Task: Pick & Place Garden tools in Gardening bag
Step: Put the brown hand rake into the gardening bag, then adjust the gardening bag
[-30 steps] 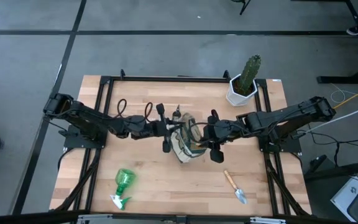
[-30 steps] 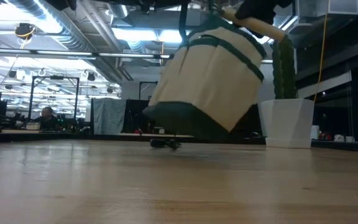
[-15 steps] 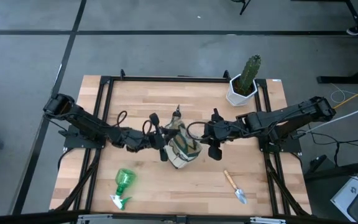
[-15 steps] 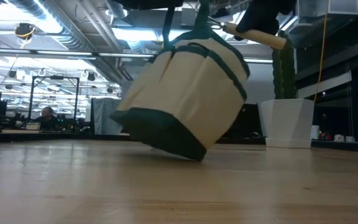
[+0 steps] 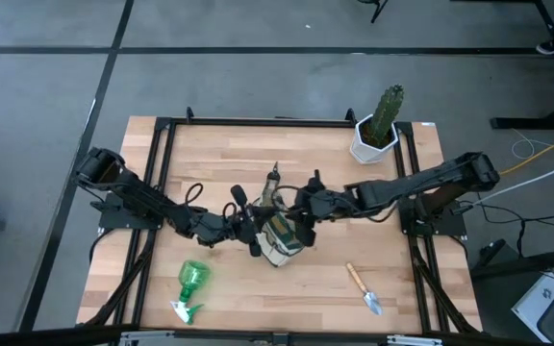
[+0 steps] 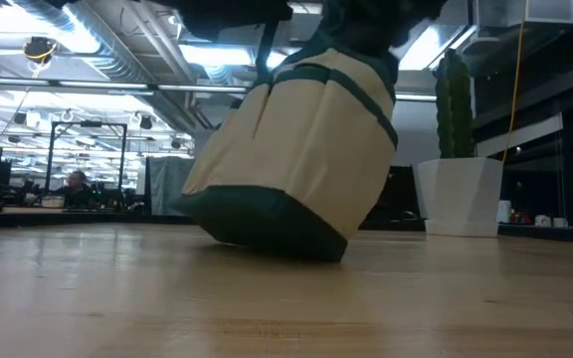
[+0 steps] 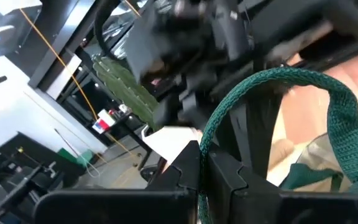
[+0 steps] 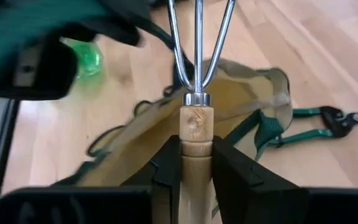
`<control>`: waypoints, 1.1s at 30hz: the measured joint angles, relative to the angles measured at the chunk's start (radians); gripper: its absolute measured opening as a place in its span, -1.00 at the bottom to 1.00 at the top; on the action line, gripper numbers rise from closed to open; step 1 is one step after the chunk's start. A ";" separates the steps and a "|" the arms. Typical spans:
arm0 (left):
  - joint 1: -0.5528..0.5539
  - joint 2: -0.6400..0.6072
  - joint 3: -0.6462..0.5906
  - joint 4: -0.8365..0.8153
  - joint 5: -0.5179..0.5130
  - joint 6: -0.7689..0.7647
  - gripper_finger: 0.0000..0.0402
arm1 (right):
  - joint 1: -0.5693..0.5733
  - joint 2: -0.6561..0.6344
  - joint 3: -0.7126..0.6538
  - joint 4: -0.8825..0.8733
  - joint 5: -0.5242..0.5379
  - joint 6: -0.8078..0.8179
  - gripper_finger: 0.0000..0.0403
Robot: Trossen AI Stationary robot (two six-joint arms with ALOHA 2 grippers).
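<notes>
At the middle of the wooden surface [image 5: 219, 154], the left tool [image 7: 199, 168] is clamped tight on a dark green loop handle [image 7: 272, 84] of the cream gardening bag [image 5: 282, 234], which sits tilted in the low view with its dark green base [image 6: 267, 221] on the boards. The right tool [image 8: 196, 163] grips the wooden handle of the rake [image 8: 196, 93], its long axis running straight out from the fingers, metal tines pointing ahead over the bag's open mouth. The pruning shears [image 8: 337, 117] lie flat just beyond the bag. The green spray bottle [image 5: 189, 283] and trowel [image 5: 364, 287] lie near the front edge, well apart. No lettering can be read on any item.
</notes>
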 joint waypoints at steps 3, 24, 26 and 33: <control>-0.026 -0.007 0.000 0.002 -0.028 0.054 -0.98 | -0.005 0.032 -0.001 0.042 0.000 0.037 -0.65; -0.100 -0.007 0.000 -0.087 -0.188 0.095 -0.96 | -0.007 0.049 -0.001 0.109 -0.094 0.141 -0.36; -0.100 -0.007 0.000 -0.091 -0.188 0.094 -0.96 | -0.008 0.049 -0.001 0.096 -0.124 0.108 -0.35; -0.130 -0.006 0.000 -0.136 -0.218 0.091 -0.90 | -0.023 0.047 -0.001 0.020 -0.255 0.008 -0.27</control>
